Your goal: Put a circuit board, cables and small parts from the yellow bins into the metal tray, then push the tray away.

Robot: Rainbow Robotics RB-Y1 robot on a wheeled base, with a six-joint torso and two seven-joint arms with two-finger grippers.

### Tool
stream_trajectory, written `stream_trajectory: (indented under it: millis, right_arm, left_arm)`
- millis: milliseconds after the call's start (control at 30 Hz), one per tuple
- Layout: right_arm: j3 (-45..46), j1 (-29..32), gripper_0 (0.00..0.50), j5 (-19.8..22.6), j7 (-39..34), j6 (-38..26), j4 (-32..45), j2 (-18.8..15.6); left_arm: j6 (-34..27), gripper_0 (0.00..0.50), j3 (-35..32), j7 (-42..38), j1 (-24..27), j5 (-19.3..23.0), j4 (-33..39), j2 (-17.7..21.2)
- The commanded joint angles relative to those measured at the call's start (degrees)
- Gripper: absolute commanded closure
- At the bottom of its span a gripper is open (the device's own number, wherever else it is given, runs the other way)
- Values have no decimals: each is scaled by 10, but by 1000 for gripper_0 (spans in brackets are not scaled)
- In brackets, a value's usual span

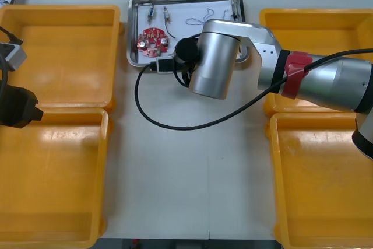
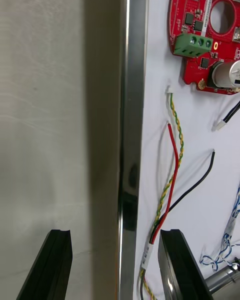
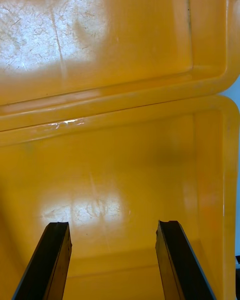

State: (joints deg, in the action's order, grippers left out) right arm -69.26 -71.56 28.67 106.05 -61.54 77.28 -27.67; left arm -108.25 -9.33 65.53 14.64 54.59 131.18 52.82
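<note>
The metal tray (image 1: 133, 27) lies at the table's far middle, white inside. In it are a round red circuit board (image 1: 152, 40), a thin cable (image 1: 201, 19) and small metal parts (image 1: 151, 11). My right arm (image 1: 218, 62) reaches over the tray's near edge. My right gripper (image 2: 112, 267) is open and straddles the tray's rim (image 2: 132, 130), one finger over the table, the other inside. Ahead of the inner finger lie a red and yellow cable (image 2: 173, 180), a black cable (image 2: 200, 180) and the circuit board (image 2: 200, 30). My left gripper (image 3: 112, 265) hangs open over the left bins.
Two yellow bins (image 1: 58, 51) (image 1: 52, 173) stand at the left and two (image 1: 303, 21) (image 1: 320, 185) at the right, all bare inside. The arm's own black lead (image 1: 143, 106) loops over the table near the tray. A blue and white cable (image 2: 225, 245) lies beside the inner finger.
</note>
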Motion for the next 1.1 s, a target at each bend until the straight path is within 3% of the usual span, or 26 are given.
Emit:
stream_trajectory:
  millis: [33, 267, 567, 800, 1100]
  right_arm:
    - [45, -14, 0, -4, 15, -45, 52, 3]
    - [105, 21, 0, 0, 10, -140, 136, -8]
    - [214, 66, 0, 57, -23, -289, 227, -20]
    - [260, 101, 0, 77, -121, -387, 314, -47]
    - [341, 164, 0, 132, -240, -461, 406, -97]
  left_arm:
    - [5, 0, -19, 20, -11, -2, 16, 22]
    - [5, 0, -19, 20, -11, -2, 16, 22]
    - [5, 0, -19, 20, -11, -2, 16, 22]
    - [5, 0, -19, 20, -11, -2, 16, 22]
    - [5, 0, -19, 20, -11, -2, 16, 22]
